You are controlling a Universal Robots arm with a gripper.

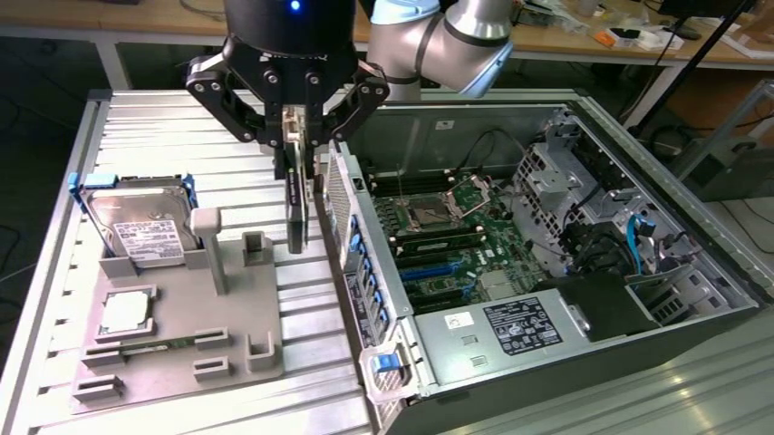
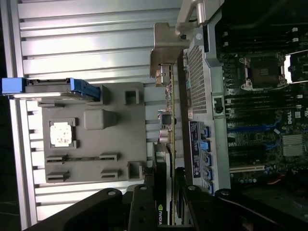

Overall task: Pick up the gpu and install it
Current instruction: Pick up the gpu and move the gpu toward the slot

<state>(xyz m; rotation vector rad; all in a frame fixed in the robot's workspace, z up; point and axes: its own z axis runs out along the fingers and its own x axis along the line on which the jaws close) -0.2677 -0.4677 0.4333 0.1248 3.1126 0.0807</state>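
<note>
Exterior view: the gripper (image 1: pixel 303 136) is closed partway on the gpu (image 1: pixel 296 195), pinching the card by its upper edge so that it hangs on end over the counter (image 1: pixel 181 136). It sits between the grey fixture tray (image 1: pixel 181 308) and the outer wall of the open computer case (image 1: pixel 351 245), just beside that wall and outside the chassis. Risk noted: with the card this close to the wall, sideways travel at this height would likely strike sheet metal, and a narrow pinch on one edge could let the card pivot. The hard drive (image 1: pixel 145 231) carries a white label and the power supply (image 1: pixel 520 326) a black one; I can read neither. Wrist view: the gpu (image 2: pixel 168 139) runs edge-on away from the gripper (image 2: pixel 166 207), silver bracket (image 2: pixel 166 53) at the far end, and that bracket could snag the case rim. A small green-and-white emblem on the cooler is probably Nvidia's, and a mark on the motherboard (image 2: pixel 269 120) looks like Dell
</note>
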